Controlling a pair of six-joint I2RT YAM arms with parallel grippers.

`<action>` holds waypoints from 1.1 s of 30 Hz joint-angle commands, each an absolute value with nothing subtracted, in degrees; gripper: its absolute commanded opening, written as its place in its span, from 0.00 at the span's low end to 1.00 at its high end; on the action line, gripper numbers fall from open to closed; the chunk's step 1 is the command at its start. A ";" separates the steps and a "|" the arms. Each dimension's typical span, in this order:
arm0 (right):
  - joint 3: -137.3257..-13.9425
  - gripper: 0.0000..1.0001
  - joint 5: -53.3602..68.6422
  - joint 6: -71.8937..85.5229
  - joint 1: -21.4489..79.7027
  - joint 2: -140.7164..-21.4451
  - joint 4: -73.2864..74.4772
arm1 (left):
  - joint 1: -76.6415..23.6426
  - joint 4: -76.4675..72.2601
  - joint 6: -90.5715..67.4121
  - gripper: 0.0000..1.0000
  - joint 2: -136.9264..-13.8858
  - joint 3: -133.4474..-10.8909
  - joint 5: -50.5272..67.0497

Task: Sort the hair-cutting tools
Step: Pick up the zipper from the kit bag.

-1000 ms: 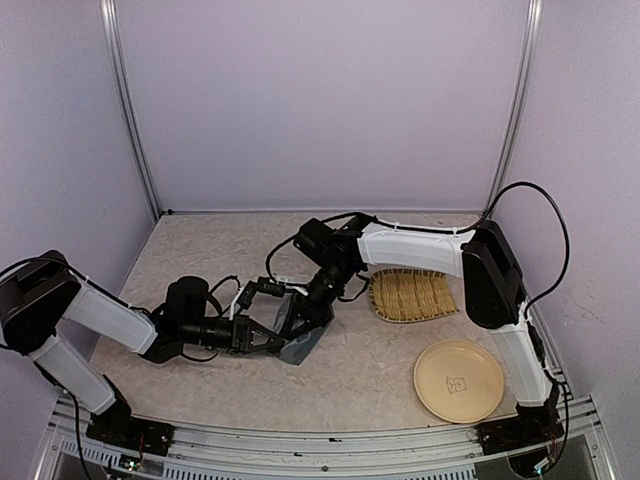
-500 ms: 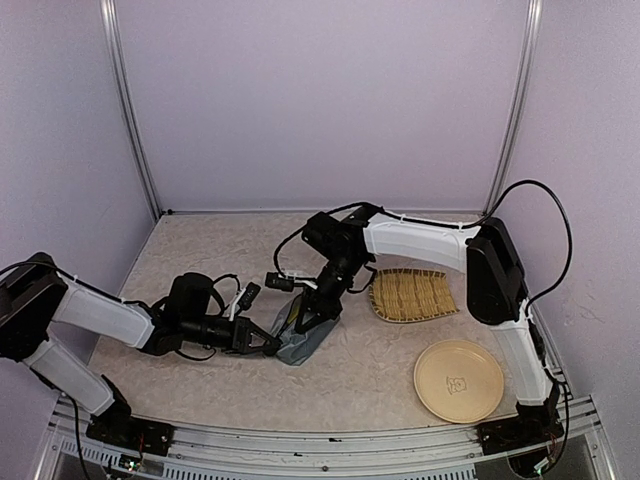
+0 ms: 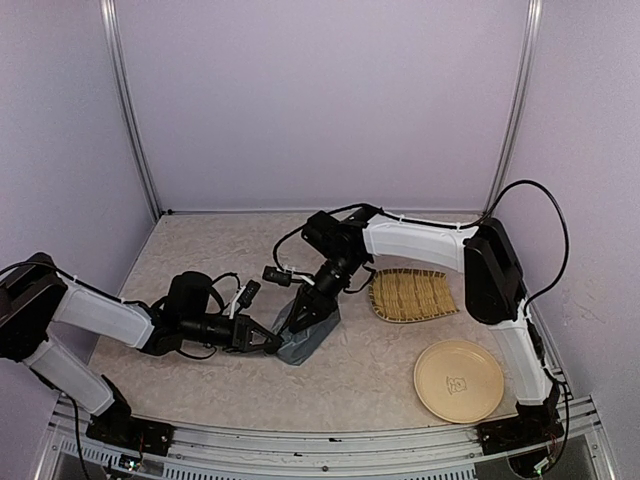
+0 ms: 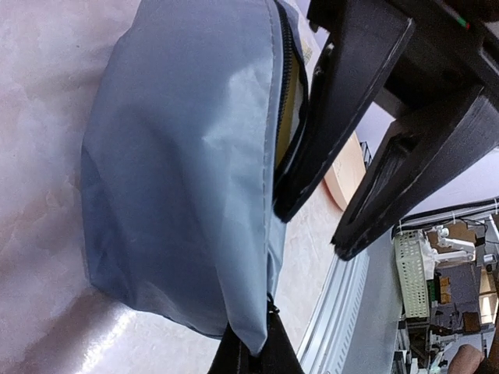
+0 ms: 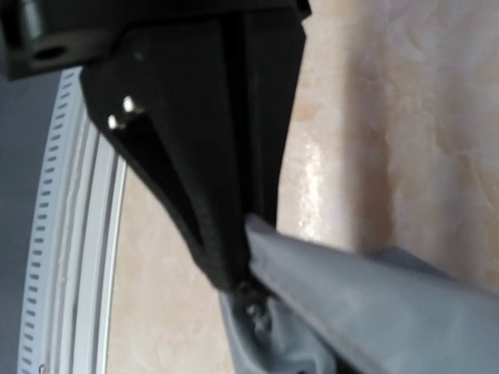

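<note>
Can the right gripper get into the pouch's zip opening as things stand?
Probably yes: the right gripper, jaws apart, sits at the gaping zip of the pouch, whose corner the left gripper pins.

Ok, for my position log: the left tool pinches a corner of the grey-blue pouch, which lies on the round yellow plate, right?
The left tool does pinch a corner of the grey-blue pouch, but the pouch lies on the table, not on the round yellow plate, which sits apart, off to the right. The top external view shows it.
</note>
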State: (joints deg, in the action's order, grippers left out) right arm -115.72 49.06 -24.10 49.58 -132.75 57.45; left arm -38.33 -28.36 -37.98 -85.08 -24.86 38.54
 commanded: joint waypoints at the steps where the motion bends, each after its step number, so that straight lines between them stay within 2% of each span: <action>1: -116.54 0.27 50.94 -23.41 51.25 -134.56 56.09 | -38.33 -34.38 -40.74 0.00 -85.36 -24.37 40.07; 8: -113.14 0.36 48.07 -23.73 52.76 -133.15 53.20 | -38.50 -37.25 -42.36 0.00 -86.06 -24.14 40.87; 22: -111.78 0.35 45.98 -21.90 53.99 -132.68 49.58 | -39.59 -40.31 -42.93 0.00 -86.29 -24.52 43.21; 24: -111.88 0.29 46.10 -21.74 53.97 -132.78 49.36 | -39.87 -40.47 -42.89 0.00 -86.31 -24.50 43.53; 28: -111.85 0.10 46.62 -21.63 54.01 -132.89 49.09 | -39.99 -40.47 -42.67 0.00 -86.43 -24.61 44.06; 31: -111.57 0.01 46.38 -21.81 53.94 -132.45 49.05 | -39.99 -39.71 -42.34 0.00 -86.40 -24.65 44.33; 33: -111.22 0.00 46.06 -22.60 53.67 -131.69 49.39 | -39.86 -38.01 -41.45 0.00 -86.28 -24.65 44.26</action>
